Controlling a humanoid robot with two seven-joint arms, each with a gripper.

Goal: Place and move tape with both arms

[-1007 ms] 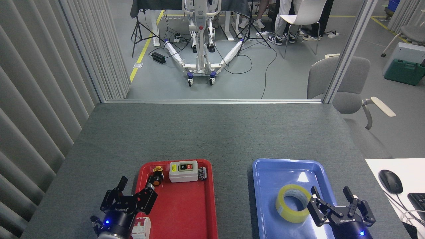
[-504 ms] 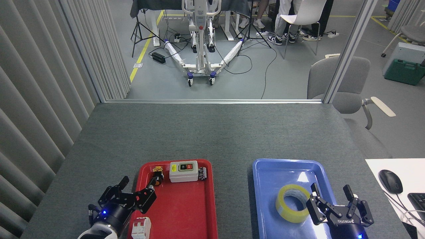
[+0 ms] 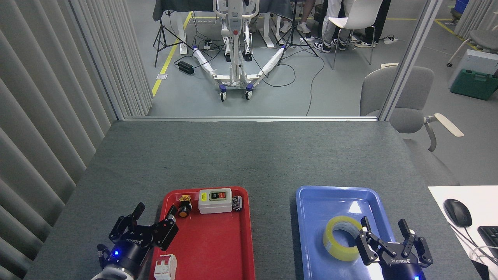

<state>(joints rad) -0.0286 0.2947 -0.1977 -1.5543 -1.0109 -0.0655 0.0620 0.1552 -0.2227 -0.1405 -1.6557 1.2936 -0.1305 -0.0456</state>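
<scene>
We see the tape [image 3: 341, 238] lying flat in the near half of the blue tray [image 3: 315, 198], on the right of the grey table [image 3: 249, 155]. Our right gripper [image 3: 384, 230] sits just right of the roll, fingers spread wide with nothing between them, one finger at the roll's right edge. Our left gripper [image 3: 152, 217] hovers at the near left edge of the red tray [image 3: 218, 249], fingers also spread and empty. That tray holds a grey switch box [image 3: 215, 200], an orange push button [image 3: 183, 210] and a white breaker [image 3: 164, 267].
</scene>
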